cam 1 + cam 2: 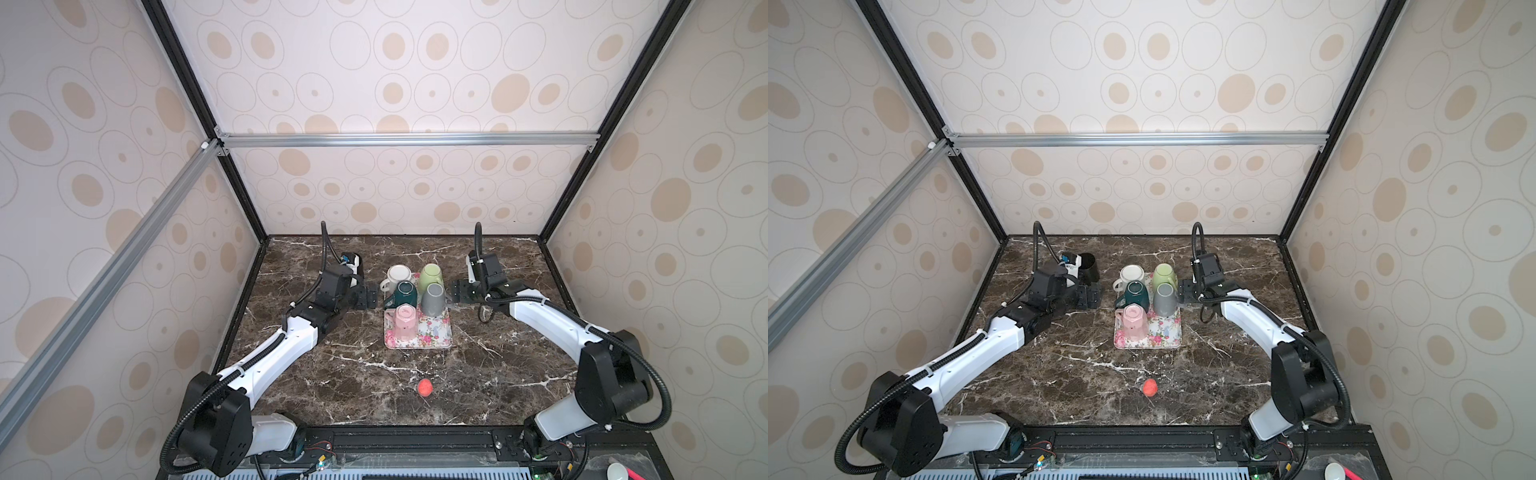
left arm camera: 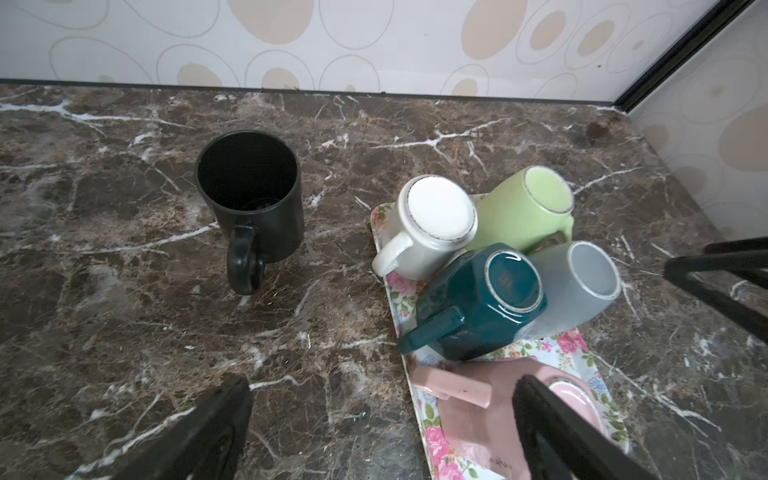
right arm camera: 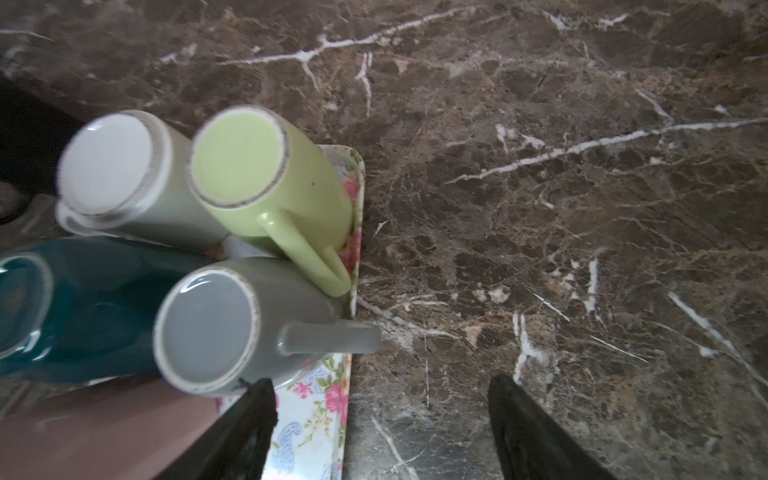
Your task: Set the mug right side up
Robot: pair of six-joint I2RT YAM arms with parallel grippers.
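Note:
Several mugs stand upside down on a floral tray (image 1: 437,333): white (image 1: 398,277), green (image 1: 431,276), teal (image 1: 405,293), grey (image 1: 434,299) and pink (image 1: 405,320). A black mug (image 2: 249,195) stands upright on the marble, left of the tray. My left gripper (image 1: 368,297) hovers open just left of the tray, with nothing between its fingers. My right gripper (image 1: 459,293) is open at the tray's right side. The grey mug's handle (image 3: 332,336) points out just ahead of it, untouched.
A small red ball (image 1: 425,387) lies on the marble table (image 1: 498,365) nearer the front. Patterned walls close in the back and both sides. In the left wrist view the right gripper (image 2: 715,274) shows beyond the grey mug.

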